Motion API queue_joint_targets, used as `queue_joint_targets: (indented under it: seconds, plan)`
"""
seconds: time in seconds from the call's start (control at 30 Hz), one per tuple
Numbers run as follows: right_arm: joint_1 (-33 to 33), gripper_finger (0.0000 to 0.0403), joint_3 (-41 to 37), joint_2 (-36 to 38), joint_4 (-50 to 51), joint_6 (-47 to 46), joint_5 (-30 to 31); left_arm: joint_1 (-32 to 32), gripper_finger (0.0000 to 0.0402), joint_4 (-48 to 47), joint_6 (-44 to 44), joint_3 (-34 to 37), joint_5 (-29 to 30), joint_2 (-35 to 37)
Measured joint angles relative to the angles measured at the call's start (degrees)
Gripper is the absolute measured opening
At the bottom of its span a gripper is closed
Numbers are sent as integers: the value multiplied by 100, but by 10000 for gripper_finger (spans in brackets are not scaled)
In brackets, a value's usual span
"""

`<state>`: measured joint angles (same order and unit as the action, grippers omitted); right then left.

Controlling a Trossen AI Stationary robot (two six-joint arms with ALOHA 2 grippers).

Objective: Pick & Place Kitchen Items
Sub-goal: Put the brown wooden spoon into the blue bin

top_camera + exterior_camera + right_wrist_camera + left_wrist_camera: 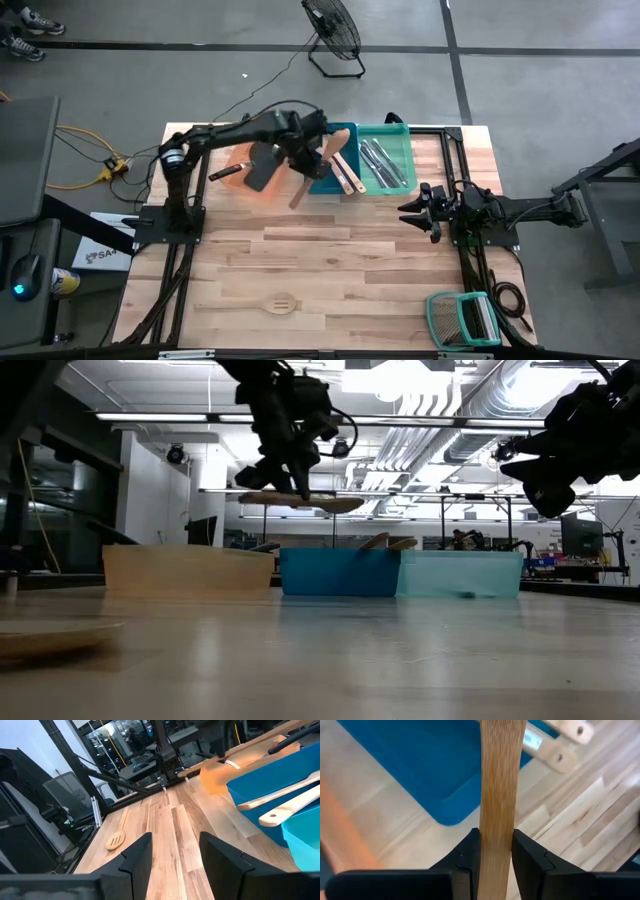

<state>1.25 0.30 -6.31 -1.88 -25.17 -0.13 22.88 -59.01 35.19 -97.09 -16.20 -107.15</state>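
We see the left gripper [496, 851] clamped on the handle of a wooden spoon [318, 165], its two fingers [465, 857] pressed against either side of the handle. It holds the spoon level in the air over the near edge of the blue tray [322, 184], between the orange tray [232, 180] and the teal tray [395, 135]. In the blue tray two more pale wooden utensils [347, 175] lie with their handles sticking out over the rim. Silver cutlery [378, 162] lies in the teal tray, and a black spatula [258, 168] rests on the orange one. A slotted wooden spatula [278, 302] lies alone on the table [380, 260], well apart from the trays. The right gripper [172, 852] waits at the table's right side, its fingers apart and holding nothing. A green-framed wire rack [462, 318] stands at the near right corner.
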Motion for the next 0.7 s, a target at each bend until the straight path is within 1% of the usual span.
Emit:
queue_joint_targets:
  seconds: [0.17,0.27,0.33,0.4,0.7]
  plan:
    - [-2,156,1,-2,5,-2,3,213,80,-1011,-104,-1041,-117,-564]
    - [0,156,1,-2,7,-2,3,316,80,-1568,-183,-1493,-167,-935]
    - [-2,156,1,0,-3,0,4,361,80,-1705,-206,-1746,-228,-1135]
    - [0,156,1,0,3,-2,1,381,80,-1928,-216,-1931,-324,-1328]
    - [-1,156,0,0,1,-2,1,496,80,-2087,-197,-2399,-659,-1911]
